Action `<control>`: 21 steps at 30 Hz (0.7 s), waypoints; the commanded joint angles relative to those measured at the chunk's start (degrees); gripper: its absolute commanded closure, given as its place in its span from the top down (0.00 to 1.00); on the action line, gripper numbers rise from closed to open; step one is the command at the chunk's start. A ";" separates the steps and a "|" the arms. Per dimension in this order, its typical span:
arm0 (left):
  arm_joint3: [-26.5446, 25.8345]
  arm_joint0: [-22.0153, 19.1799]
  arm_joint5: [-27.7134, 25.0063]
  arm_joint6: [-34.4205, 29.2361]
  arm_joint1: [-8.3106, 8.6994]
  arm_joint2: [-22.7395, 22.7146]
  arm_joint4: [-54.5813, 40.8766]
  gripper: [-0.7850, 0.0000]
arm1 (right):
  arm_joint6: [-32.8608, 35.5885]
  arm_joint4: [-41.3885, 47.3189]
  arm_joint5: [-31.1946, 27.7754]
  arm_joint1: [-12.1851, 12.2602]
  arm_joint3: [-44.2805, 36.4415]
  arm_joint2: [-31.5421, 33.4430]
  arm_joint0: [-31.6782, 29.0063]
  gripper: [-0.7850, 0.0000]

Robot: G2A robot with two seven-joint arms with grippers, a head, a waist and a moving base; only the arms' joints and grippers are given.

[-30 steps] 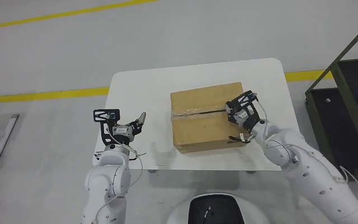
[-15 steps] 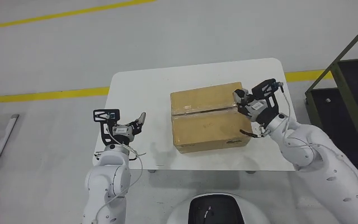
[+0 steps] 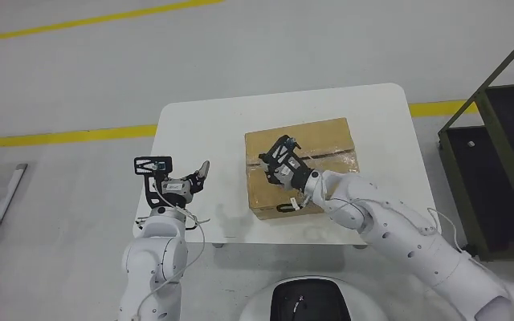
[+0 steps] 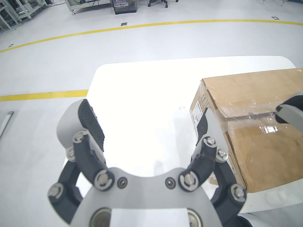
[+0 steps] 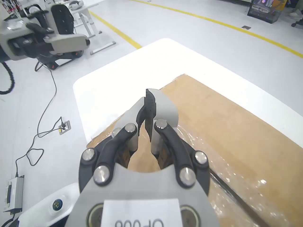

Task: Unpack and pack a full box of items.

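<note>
- White desk (image 3: 209, 132) (image 4: 142, 83) (image 5: 106, 83): rounded corners; it carries one box.
- Cardboard box (image 3: 321, 136) (image 4: 255, 147) (image 5: 225, 119): it stands flat on the desk, right of the middle and closer to the near edge than the far one. It is well apart from the desk's left edge. Both top flaps lie down and meet in a seam that runs left to right across the lid.
- Right gripper (image 3: 269, 156) (image 5: 148, 105) (image 4: 282, 115): it is over the box lid, at the left end of the seam. Its fingers are pressed together with nothing seen between them. The tips seem to sit on the taped seam, though contact is hard to tell.
- Left gripper (image 3: 178, 168) (image 4: 144, 112): it is above the desk's left edge, spread wide and holding nothing, with bare desk between it and the box.
- Clear tape (image 3: 329, 154) (image 4: 248, 116) (image 5: 225, 178): a glossy, wrinkled strip lies along the seam and folds down over the box's left end.
</note>
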 commanded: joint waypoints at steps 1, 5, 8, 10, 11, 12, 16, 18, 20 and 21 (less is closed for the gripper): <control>0.00 0.00 0.00 0.00 0.00 0.00 0.00 1.00 | -0.53 0.16 0.42 -0.34 2.27 0.15 0.23 0.00; 0.00 0.00 0.00 0.00 0.00 0.00 0.00 1.00 | -2.19 -0.92 0.81 0.23 3.17 3.03 -2.00 0.00; 0.00 0.00 0.00 0.00 0.00 0.00 0.00 1.00 | -1.86 -1.12 1.44 1.23 2.59 6.73 -5.01 0.00; 0.00 0.00 0.00 0.00 0.00 0.00 0.00 1.00 | -1.45 -1.83 1.52 1.97 1.30 9.42 -6.93 0.00; 0.00 0.00 0.00 0.00 0.00 0.00 0.00 1.00 | -1.32 -1.83 1.57 2.34 0.53 10.89 -7.97 0.00; 0.00 0.00 0.00 0.00 0.00 0.00 0.00 1.00 | -0.93 -1.90 1.44 2.70 -0.30 12.28 -9.00 0.00; 0.00 0.00 0.00 0.00 0.00 0.00 0.00 1.00 | 0.50 -2.11 1.34 4.04 -3.64 18.11 -12.95 0.00; 0.00 0.00 0.00 0.00 0.00 0.00 0.00 1.00 | 1.09 -2.05 1.43 4.67 -5.32 21.25 -14.85 0.00; 0.00 0.00 0.00 0.00 0.00 0.00 0.00 1.00 | 1.55 -1.73 1.46 5.24 -7.27 24.42 -16.86 0.00; 0.00 0.00 0.00 0.00 0.00 0.00 0.00 1.00 | 1.78 -1.26 1.65 5.51 -8.15 26.14 -17.87 0.00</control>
